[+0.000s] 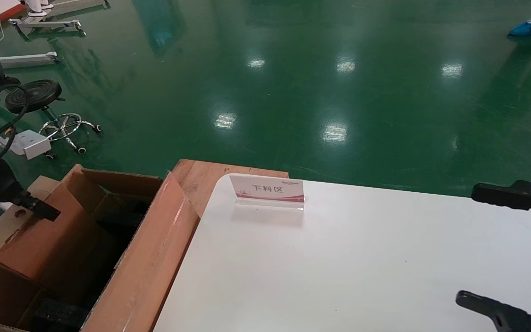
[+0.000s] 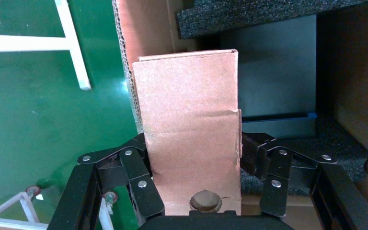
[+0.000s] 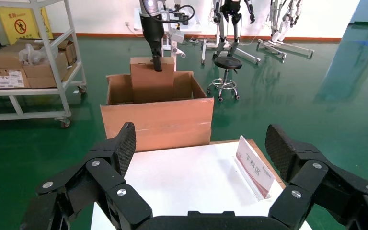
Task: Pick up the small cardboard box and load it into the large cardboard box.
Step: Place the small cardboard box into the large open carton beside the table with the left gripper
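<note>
Hanging in the open mouth of the large cardboard box (image 1: 145, 258), the small cardboard box (image 1: 39, 240) is pinched by the left gripper (image 2: 193, 158), fingers pressed against its two long sides, so that's a firm grasp on the slim box. From the left wrist view you can see the round hole (image 2: 206, 201) on the end nearest the palm, and the far end of the slim box pointing down into the carton, running right alongside the carton's corrugated wall on one side. On the other side there's more room: a black foam pad (image 2: 268, 14) at the far end, another one lower down, and a dark flat item (image 2: 278, 81) sitting between them. In the right wrist view the slim box stands upright, with most of it already below the carton's rim. The tall flap nearest the white table (image 1: 362, 267) leans toward the tabletop, with its edge almost touching the table's rounded corner. On the table, just past that corner from the carton, stands a small sign stand (image 1: 268, 190) with black characters; plenty of bare surface around it. Right gripper (image 3: 201, 148) is off at the table's far side from the carton, fingers spread wide apart, holding nothing. Beyond the carton there's green floor (image 1: 293, 83) and a black stool (image 1: 35, 94).
</note>
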`<act>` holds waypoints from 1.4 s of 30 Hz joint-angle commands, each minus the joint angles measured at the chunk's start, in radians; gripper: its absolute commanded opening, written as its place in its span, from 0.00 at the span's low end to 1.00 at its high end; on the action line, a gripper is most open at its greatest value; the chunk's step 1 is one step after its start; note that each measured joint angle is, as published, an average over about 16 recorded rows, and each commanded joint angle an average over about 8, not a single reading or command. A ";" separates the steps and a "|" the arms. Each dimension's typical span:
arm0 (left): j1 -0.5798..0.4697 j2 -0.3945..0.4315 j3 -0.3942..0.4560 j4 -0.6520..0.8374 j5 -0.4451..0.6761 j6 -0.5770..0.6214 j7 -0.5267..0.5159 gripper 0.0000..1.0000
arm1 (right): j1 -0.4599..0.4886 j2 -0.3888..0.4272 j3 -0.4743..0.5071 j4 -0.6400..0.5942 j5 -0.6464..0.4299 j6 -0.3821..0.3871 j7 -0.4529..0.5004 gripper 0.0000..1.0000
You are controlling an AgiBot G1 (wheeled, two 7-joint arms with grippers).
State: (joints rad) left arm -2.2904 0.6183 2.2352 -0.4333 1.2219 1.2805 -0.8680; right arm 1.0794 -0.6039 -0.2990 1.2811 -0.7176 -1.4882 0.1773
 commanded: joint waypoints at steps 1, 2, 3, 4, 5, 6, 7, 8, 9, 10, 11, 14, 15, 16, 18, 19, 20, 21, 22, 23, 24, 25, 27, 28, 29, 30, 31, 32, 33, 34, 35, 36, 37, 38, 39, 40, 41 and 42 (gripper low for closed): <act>0.017 0.002 -0.002 0.018 -0.008 -0.004 0.010 0.00 | 0.000 0.000 0.000 0.000 0.000 0.000 0.000 1.00; 0.026 0.003 -0.004 0.026 -0.013 -0.006 0.014 0.00 | 0.000 0.000 0.000 0.000 0.000 0.000 0.000 1.00; 0.034 0.004 -0.006 0.034 -0.018 -0.007 0.017 0.00 | 0.000 0.000 0.000 0.000 0.000 0.000 0.000 1.00; 0.043 0.006 -0.008 0.043 -0.023 -0.009 0.020 0.00 | 0.000 0.000 0.000 0.000 0.000 0.000 0.000 1.00; 0.051 0.008 -0.010 0.051 -0.029 -0.010 0.022 0.00 | 0.000 0.000 0.000 0.000 0.000 0.000 0.000 1.00; 0.060 0.009 -0.012 0.059 -0.033 -0.011 0.025 0.00 | 0.000 0.000 0.000 0.000 0.000 0.000 0.000 1.00; 0.067 0.011 -0.014 0.067 -0.038 -0.012 0.028 0.00 | 0.000 0.000 0.000 0.000 0.000 0.000 0.000 1.00; 0.075 0.013 -0.016 0.075 -0.043 -0.012 0.031 0.00 | 0.000 0.000 0.000 0.000 0.000 0.000 0.000 1.00; 0.083 0.015 -0.018 0.084 -0.047 -0.011 0.033 0.00 | 0.000 0.000 -0.001 0.000 0.000 0.000 0.000 1.00; 0.090 0.017 -0.019 0.092 -0.051 -0.010 0.036 0.00 | 0.000 0.000 -0.001 0.000 0.000 0.000 0.000 1.00; 0.097 0.019 -0.020 0.101 -0.055 -0.008 0.038 0.00 | 0.000 0.000 -0.001 0.000 0.000 0.000 0.000 1.00; 0.116 0.027 -0.022 0.127 -0.062 0.001 0.044 0.01 | 0.000 0.000 -0.001 0.000 0.001 0.000 0.000 1.00; 0.121 0.030 -0.022 0.136 -0.064 0.006 0.046 0.05 | 0.000 0.000 -0.001 0.000 0.001 0.000 0.000 1.00; 0.125 0.033 -0.022 0.143 -0.065 0.009 0.047 0.15 | 0.000 0.000 -0.001 0.000 0.001 0.000 0.000 1.00; 0.134 0.038 -0.023 0.160 -0.069 0.016 0.049 0.40 | 0.000 0.000 -0.001 0.000 0.001 0.000 0.000 1.00; 0.137 0.041 -0.023 0.166 -0.070 0.019 0.050 0.52 | 0.000 0.000 -0.001 0.000 0.001 0.000 -0.001 1.00; 0.139 0.043 -0.024 0.172 -0.072 0.022 0.051 0.65 | 0.000 0.000 -0.001 0.000 0.001 0.001 -0.001 1.00; 0.141 0.044 -0.025 0.177 -0.073 0.024 0.051 0.77 | 0.000 0.000 -0.001 0.000 0.001 0.001 -0.001 1.00; 0.143 0.045 -0.026 0.180 -0.075 0.025 0.052 0.89 | 0.000 0.000 -0.001 0.000 0.001 0.001 -0.001 1.00; 0.144 0.045 -0.026 0.182 -0.076 0.025 0.052 0.97 | 0.000 0.000 -0.001 0.000 0.001 0.001 -0.001 1.00; 0.145 0.046 -0.027 0.185 -0.078 0.027 0.052 1.00 | 0.000 0.000 -0.001 0.000 0.001 0.001 -0.001 1.00; 0.145 0.046 -0.027 0.185 -0.078 0.028 0.052 1.00 | 0.000 0.000 -0.001 0.000 0.001 0.001 -0.001 1.00; 0.144 0.046 -0.027 0.183 -0.078 0.028 0.052 1.00 | 0.000 0.000 -0.001 0.000 0.001 0.001 -0.001 1.00; 0.144 0.045 -0.026 0.182 -0.077 0.028 0.052 1.00 | 0.000 0.000 -0.001 0.000 0.001 0.001 -0.001 1.00; 0.143 0.045 -0.026 0.181 -0.077 0.028 0.052 1.00 | 0.000 0.000 -0.001 0.000 0.001 0.001 -0.001 1.00; 0.143 0.045 -0.026 0.180 -0.076 0.027 0.052 1.00 | 0.000 0.000 -0.001 0.000 0.001 0.001 -0.001 1.00; 0.142 0.044 -0.025 0.179 -0.075 0.027 0.052 1.00 | 0.000 0.000 -0.001 0.000 0.001 0.001 -0.001 1.00; 0.142 0.044 -0.025 0.178 -0.075 0.027 0.052 1.00 | 0.000 0.000 -0.001 0.000 0.001 0.001 -0.001 1.00; 0.141 0.044 -0.025 0.177 -0.074 0.027 0.052 1.00 | 0.000 0.000 -0.001 0.000 0.001 0.001 -0.001 1.00; 0.141 0.044 -0.024 0.176 -0.073 0.026 0.052 1.00 | 0.000 0.000 -0.001 0.000 0.001 0.001 -0.001 1.00; 0.140 0.043 -0.024 0.175 -0.072 0.026 0.052 1.00 | 0.000 0.000 -0.001 0.000 0.001 0.001 -0.001 1.00; 0.140 0.043 -0.024 0.174 -0.072 0.026 0.052 1.00 | 0.000 0.000 -0.001 0.000 0.001 0.001 -0.001 1.00; 0.140 0.043 -0.024 0.173 -0.071 0.026 0.051 1.00 | 0.000 0.000 -0.001 0.000 0.001 0.001 -0.001 1.00; 0.139 0.043 -0.024 0.173 -0.071 0.025 0.051 1.00 | 0.000 0.000 -0.001 0.000 0.001 0.001 -0.001 1.00; 0.139 0.043 -0.024 0.172 -0.071 0.025 0.051 1.00 | 0.000 0.000 -0.001 0.000 0.001 0.001 -0.001 1.00; 0.139 0.043 -0.024 0.172 -0.071 0.025 0.051 1.00 | 0.000 0.000 -0.001 0.000 0.001 0.001 -0.001 1.00; 0.138 0.043 -0.024 0.171 -0.070 0.025 0.051 1.00 | 0.000 0.000 -0.001 0.000 0.001 0.001 -0.001 1.00; 0.138 0.043 -0.023 0.171 -0.070 0.025 0.051 1.00 | 0.000 0.000 -0.001 0.000 0.001 0.001 -0.001 1.00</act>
State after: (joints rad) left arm -2.1523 0.6609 2.2120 -0.2624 1.1520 1.3049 -0.8168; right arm 1.0794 -0.6034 -0.2999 1.2809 -0.7168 -1.4875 0.1767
